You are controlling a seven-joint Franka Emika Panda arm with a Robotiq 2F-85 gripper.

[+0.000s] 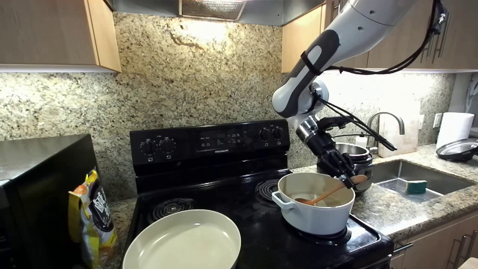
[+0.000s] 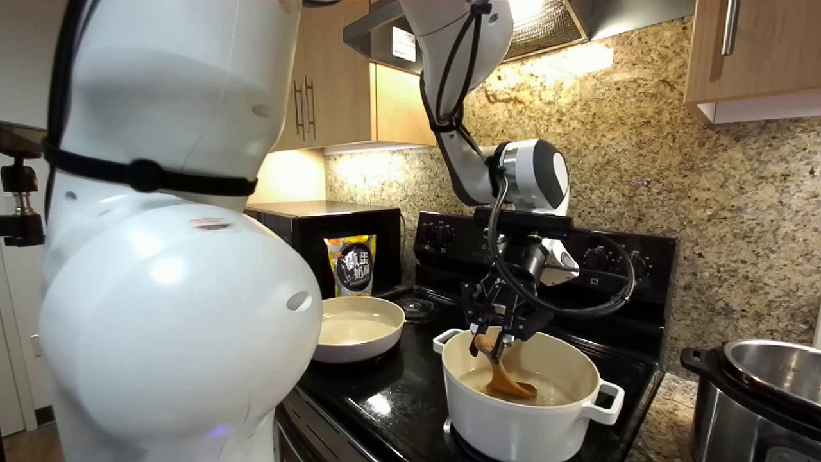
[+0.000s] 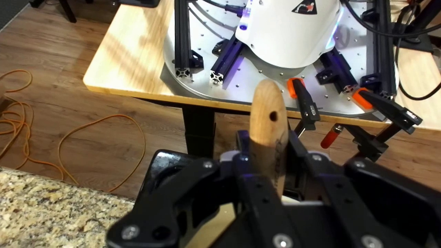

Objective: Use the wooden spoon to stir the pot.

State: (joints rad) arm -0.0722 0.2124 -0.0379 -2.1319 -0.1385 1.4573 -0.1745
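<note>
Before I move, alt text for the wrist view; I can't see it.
The pincer grips the wooden spoon near its holed end, which points up in frame; its stirring end is hidden. Beyond: the robot's white base, a wooden table; lower left, speckled countertop.

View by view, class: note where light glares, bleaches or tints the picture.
In both exterior views, the granite wall bleaches below the hood; in an exterior view, highlights glare on the arm and stove; in the wrist view, the tabletop shines pale and a faint purple tint touches the gripper.
</note>
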